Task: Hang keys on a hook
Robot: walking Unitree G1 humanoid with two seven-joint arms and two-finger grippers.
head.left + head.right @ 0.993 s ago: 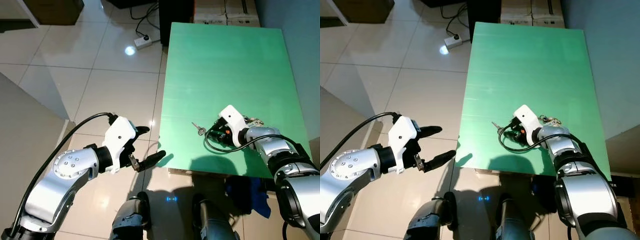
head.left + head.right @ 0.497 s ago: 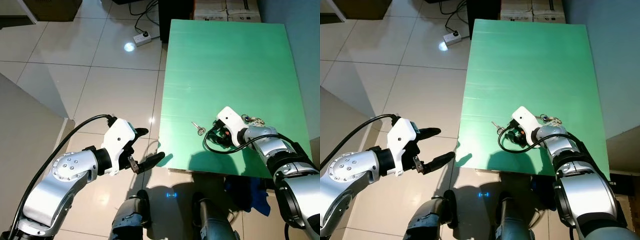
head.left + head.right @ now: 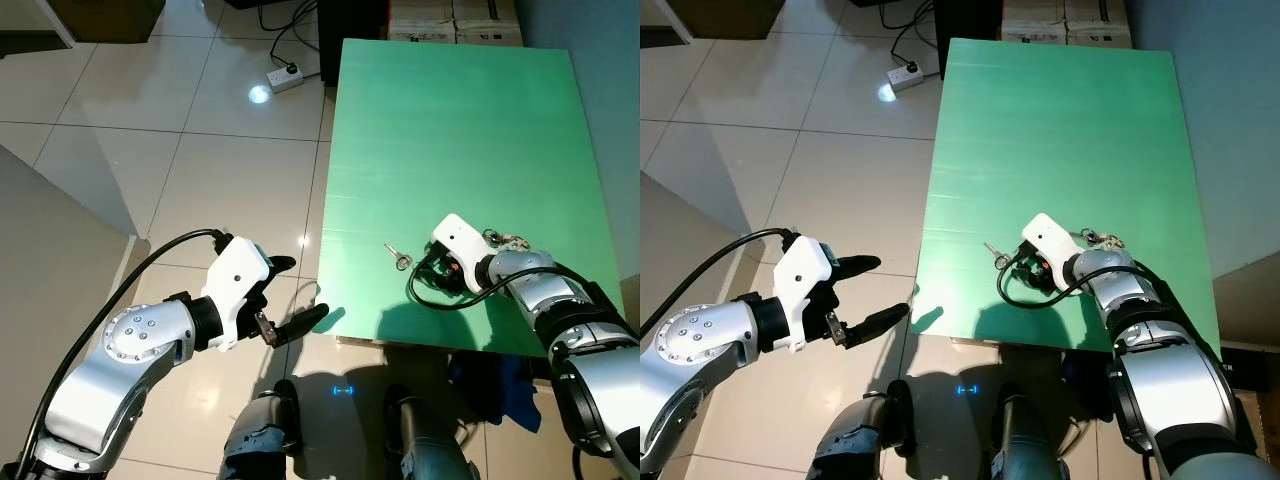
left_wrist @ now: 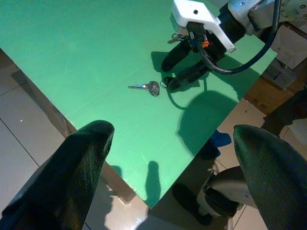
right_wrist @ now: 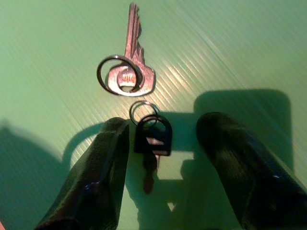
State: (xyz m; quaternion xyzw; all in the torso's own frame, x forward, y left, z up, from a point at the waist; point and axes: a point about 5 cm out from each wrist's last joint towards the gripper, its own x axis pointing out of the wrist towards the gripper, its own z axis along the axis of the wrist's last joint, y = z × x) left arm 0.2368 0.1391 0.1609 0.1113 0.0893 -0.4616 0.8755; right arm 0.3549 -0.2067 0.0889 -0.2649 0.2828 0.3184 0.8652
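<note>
Green tabletop [image 3: 450, 120]: I see it running away from me, its near edge just ahead of my legs. Silver key [image 5: 130, 72]: lies flat near the near edge, toward its left end, with a split ring [image 5: 116, 75] through its head. Black-headed key [image 5: 152, 139]: lies just beside the silver key on its own small ring [image 5: 142, 110], the two rings close together; I cannot tell whether they are linked. Right gripper [image 5: 163, 143]: I have it low over the tabletop near the near edge, its fingers [image 5: 103, 163] spread with one on either side of the black-headed key, not touching it that I can make out. A black cable [image 3: 440, 300] loops above the tabletop from the right gripper back to the arm. Second bunch of keys [image 3: 508, 240]: lies behind the right wrist, toward the right edge. Left gripper [image 3: 290, 295]: I hold it out over the tiled floor [image 3: 200, 150] just off the near left corner of the tabletop, fingers [image 4: 72, 167] spread wide and holding nothing. Power strip [image 3: 285, 84]: white, on the floor beyond the left edge, with cables leading off. Cardboard boxes [image 3: 455, 20]: stand past the far edge.
</note>
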